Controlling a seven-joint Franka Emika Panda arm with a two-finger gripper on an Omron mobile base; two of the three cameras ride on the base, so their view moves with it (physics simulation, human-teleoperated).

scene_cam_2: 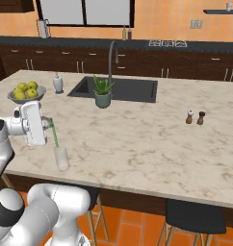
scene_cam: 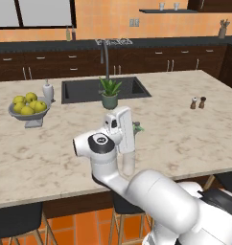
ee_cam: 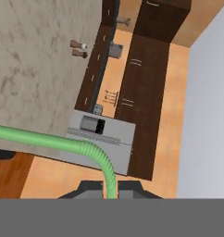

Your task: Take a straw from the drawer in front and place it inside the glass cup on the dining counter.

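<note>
Fingers [ee_cam: 88,186] are closed on the green straw [scene_cam_2: 54,133], whose lower end dips into the glass cup [scene_cam_2: 61,157] near the counter's [scene_cam_2: 137,139] front edge — the gripper [scene_cam_2: 47,122] hangs just above it. Toward the far left corner a grey bowl [scene_cam_2: 27,96] holds yellow-green fruit; a pot [scene_cam_2: 102,100] at the sink's edge holds a plant. No lettering can be read.

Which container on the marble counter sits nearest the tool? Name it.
The glass cup, clear and directly beneath the tool gripping the straw; the fruit bowl and soap bottle stand farther back.
</note>
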